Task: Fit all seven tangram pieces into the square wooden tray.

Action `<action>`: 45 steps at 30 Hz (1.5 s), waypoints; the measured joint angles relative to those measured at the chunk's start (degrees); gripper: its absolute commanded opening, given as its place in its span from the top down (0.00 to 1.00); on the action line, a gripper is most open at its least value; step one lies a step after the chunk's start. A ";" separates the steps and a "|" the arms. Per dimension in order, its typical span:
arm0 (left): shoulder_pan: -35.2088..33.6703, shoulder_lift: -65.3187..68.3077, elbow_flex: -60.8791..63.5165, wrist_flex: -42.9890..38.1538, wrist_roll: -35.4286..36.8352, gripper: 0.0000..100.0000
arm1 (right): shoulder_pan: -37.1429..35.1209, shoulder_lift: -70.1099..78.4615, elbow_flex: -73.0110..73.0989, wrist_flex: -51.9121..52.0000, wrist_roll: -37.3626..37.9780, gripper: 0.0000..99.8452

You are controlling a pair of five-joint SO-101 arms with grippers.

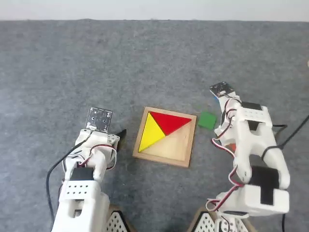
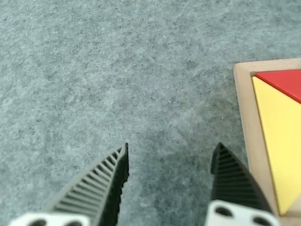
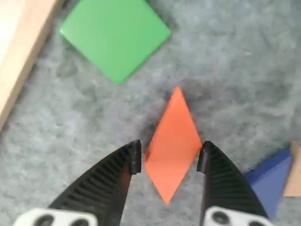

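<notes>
Fuzzy grey felt mat; smooth pale wooden tray; matt orange parallelogram; left gripper with ribbed black plastic fingers.

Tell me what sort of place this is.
Probably a robotics lab or hobby workbench. A left arm and a right arm stand side by side on a grey felt-covered table. Between them is a wooden tray holding a red piece and a yellow piece.
</notes>
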 measured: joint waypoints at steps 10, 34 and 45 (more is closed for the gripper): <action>0.00 0.00 0.00 0.00 0.00 0.72 | 3.60 4.66 -2.55 -1.67 -2.55 0.86; 0.00 0.00 0.00 0.00 0.00 0.72 | 7.12 7.21 -18.55 -0.88 -21.01 0.74; 0.00 0.00 0.00 0.00 0.00 0.72 | 6.86 7.21 -18.55 -0.79 -20.66 0.67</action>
